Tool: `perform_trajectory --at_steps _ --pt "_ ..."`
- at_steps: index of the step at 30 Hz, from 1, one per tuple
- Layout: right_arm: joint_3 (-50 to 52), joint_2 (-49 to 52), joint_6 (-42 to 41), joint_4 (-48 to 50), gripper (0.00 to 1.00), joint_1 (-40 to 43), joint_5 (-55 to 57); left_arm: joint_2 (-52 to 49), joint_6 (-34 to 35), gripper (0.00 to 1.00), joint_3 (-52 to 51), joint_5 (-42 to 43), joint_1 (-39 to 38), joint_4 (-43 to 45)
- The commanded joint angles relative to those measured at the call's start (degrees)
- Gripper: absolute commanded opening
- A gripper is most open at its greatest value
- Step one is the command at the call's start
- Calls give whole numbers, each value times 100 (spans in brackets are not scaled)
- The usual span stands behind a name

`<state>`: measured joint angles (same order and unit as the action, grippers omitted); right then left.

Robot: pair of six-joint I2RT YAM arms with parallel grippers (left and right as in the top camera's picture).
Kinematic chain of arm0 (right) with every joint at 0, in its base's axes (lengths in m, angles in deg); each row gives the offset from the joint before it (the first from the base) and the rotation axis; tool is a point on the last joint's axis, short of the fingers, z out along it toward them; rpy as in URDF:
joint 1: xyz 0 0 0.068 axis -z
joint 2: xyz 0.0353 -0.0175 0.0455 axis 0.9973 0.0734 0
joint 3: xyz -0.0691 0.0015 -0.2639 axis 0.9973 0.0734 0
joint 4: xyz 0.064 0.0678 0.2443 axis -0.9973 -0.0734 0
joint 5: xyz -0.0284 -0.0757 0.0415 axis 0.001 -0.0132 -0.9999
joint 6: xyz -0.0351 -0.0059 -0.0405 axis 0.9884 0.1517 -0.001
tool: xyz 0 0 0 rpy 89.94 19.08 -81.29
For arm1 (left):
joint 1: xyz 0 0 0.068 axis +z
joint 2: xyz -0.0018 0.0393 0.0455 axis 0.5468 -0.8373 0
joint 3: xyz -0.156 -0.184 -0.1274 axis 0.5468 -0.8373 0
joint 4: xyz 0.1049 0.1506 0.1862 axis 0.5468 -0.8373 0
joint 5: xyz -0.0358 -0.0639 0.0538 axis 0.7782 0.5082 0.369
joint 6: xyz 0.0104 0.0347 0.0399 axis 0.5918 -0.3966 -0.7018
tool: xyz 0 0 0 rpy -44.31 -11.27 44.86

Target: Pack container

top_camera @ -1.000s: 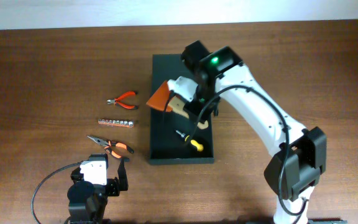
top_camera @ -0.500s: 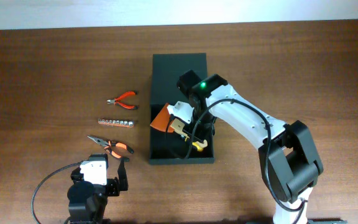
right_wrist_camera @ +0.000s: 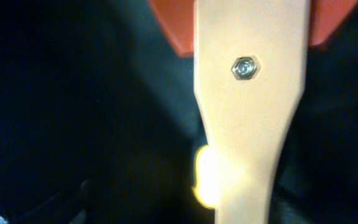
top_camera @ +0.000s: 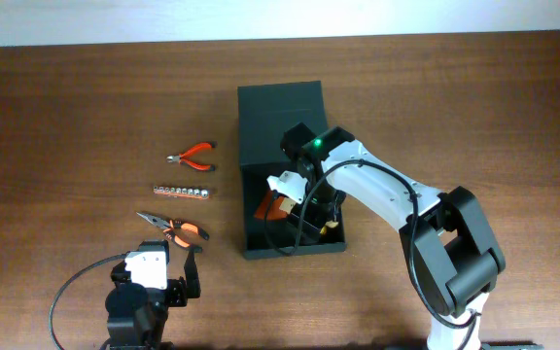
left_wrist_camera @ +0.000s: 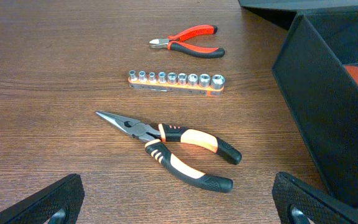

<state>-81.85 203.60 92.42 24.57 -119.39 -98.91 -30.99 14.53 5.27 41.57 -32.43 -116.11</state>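
Container was recorded mid-counter, its lid flap laid open behind. An orange-bladed scraper was seen low inside it, under the right fingers. It was being released. Something yellow was also noted inside. Long-nose pliers, socket strip and red cutters lay outside, unpacked. Left fingers were spread wide, empty. Packing was judged under half done.

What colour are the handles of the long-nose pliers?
Orange and black, on the steel long-nose pliers; clearest in the left wrist view.
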Motion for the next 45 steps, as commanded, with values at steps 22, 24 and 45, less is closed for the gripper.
perform_trajectory --at_steps 22,24,45 --pt "470 -6192 -675 -129 99 -9 533 48 55 99 -33 -42 -28 9" --pt "918 -6782 -743 -74 99 -9 535 50 55 99 -33 -42 -28 9" --pt "3200 -9871 -1440 319 99 -9 555 48 55 99 -33 -42 -28 9"
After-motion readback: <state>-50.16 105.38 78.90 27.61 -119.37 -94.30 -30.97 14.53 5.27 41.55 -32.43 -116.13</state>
